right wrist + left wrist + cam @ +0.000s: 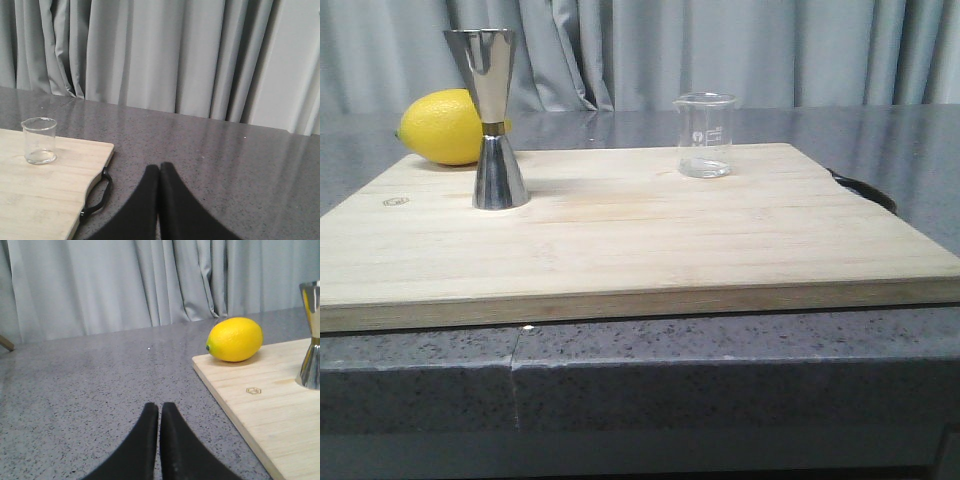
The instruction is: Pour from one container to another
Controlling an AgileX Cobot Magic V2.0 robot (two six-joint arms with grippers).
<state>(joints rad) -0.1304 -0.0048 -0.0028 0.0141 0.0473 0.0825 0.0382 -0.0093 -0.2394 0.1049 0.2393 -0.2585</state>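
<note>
Upright on the wooden board (pixel 620 240): small glass beaker (pixel 705 135) toward the far right, tall steel jigger (pixel 492 120) toward the far left, well apart. Hard to tell if anything inside either. Just behind the jigger, a yellow lemon (pixel 440 127). Nothing standing between the two cups. Black handle (pixel 97 195) at the board's right edge. Left gripper (pixel 159 412) off the board over grey table (pixel 90 390), tips pressed together, empty. Right gripper (pixel 159 172) the same, tips together, holding nothing.
</note>
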